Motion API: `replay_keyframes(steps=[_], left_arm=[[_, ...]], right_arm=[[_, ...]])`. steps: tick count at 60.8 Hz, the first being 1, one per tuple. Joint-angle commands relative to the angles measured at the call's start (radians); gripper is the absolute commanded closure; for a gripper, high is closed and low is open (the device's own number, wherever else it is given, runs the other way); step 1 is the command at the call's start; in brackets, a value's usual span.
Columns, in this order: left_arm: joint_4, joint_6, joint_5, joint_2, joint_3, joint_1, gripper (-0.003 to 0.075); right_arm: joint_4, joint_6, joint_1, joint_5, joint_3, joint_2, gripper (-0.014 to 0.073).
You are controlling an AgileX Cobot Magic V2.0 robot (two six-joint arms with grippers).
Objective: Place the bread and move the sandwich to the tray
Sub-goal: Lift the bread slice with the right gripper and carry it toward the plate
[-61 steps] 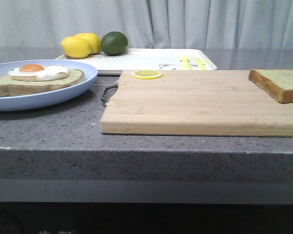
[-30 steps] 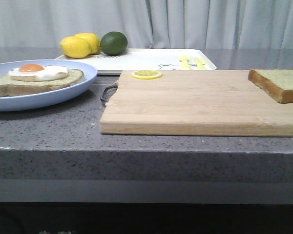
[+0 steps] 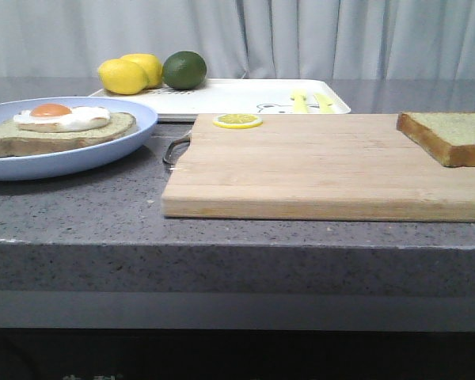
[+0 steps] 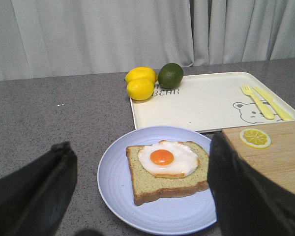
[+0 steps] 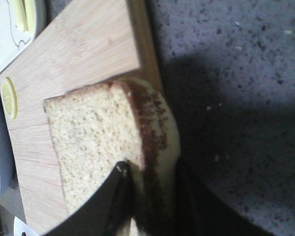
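Front view. Bread sits at the far right end of the cutting board, partly cut off by the frame edge. Sandwich, open-faced with the egg on top, rests on its blue plate at the left. Tray lies behind, well apart from the bread, with two lemons and a lime at its left end. No gripper shows here. Risk: the carry from board to plate is long, and a slice held only at one edge could sag, tilt or drop short of the egg.

Left wrist view. Left gripper spread wide, nothing between its dark fingers, held high and back, short of the plate and sandwich. Tray sits just beyond the plate. Risk: a wide-open gripper could nudge the plate if it descends carelessly.

Right wrist view. Right gripper closed narrow on the bread's crust edge, one finger on the crumb face, one on the crust side. Hold looks shallow, near one end only; soft crumb could compress or tear, letting the slice pivot.
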Motion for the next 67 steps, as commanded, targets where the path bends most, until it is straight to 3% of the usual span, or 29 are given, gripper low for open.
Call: replay_keyframes(steps=[1,21,28,37,49,59,67], left_arm=[[0.001,-0.010,-0.085,0.013,-0.025,-0.007,0.0176],[0.001,-0.010,-0.085,0.013,-0.025,-0.007,0.0176],[0.001,-0.010,-0.085,0.013,-0.025,-0.007,0.0176],[0.001,-0.010,-0.090,0.013,-0.025,-0.007,0.0176],[0.001,-0.010,-0.104,0.013,-0.025,-0.007,0.0176],[0.001,-0.010,-0.113,0.013,-0.025,-0.007,0.0176],[0.001,-0.010,-0.113,0.013,-0.025,-0.007,0.0176]], right_arm=[[0.074,-0.014,-0.001,0.150,-0.025,-0.093,0.0433],[0.149,-0.012,0.002,0.150,-0.020,-0.291,0.0630],[0.213,-0.012,0.028,0.150,-0.020,-0.349,0.0643],[0.394,-0.012,0.128,0.149,-0.020,-0.393,0.0643],[0.596,-0.013,0.392,0.054,-0.020,-0.397,0.0643],[0.657,-0.014,0.680,-0.235,-0.020,-0.391,0.0643],[0.805,-0.015,0.891,-0.492,-0.020,-0.350,0.0643]])
